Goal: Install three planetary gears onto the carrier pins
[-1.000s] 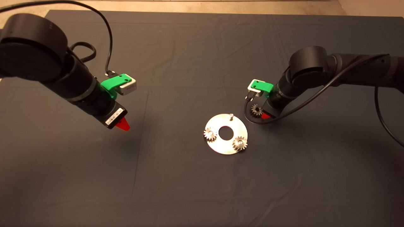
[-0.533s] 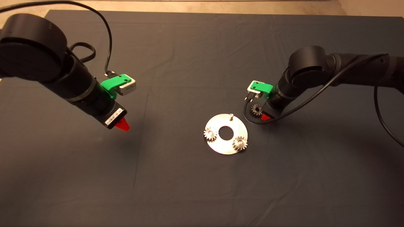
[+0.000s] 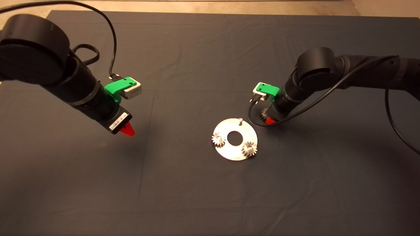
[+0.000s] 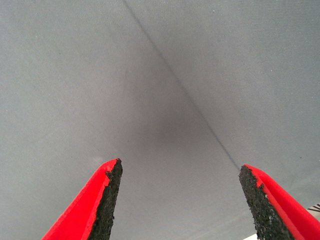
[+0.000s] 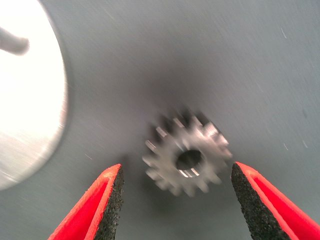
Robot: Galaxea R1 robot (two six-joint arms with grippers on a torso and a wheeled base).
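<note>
A round silver disc [image 3: 229,152] lies mid-mat with two planetary gears seated on its pins, one on the left [image 3: 218,139] and one at the lower right [image 3: 249,149]. One bare carrier pin [image 3: 240,121] stands at the disc's far edge. A loose gear [image 5: 187,156] lies flat on the mat just right of the disc [image 5: 30,100], half hidden under my right gripper [image 3: 267,120] in the head view. That right gripper [image 5: 175,200] is open, low over the mat, its fingers on either side of the gear without touching it. My left gripper [image 4: 180,195] is open over bare mat at the left.
The dark mat [image 3: 197,196] covers the table, with a fold line [image 4: 175,80] under the left gripper. A black cable loops from the right wrist down near the disc [image 3: 251,119]. Bare floor shows beyond the mat's far edge.
My right arm has shifted left toward the loose gear, now covering most of it in the head view. The left arm, disc and seated gears have not moved.
</note>
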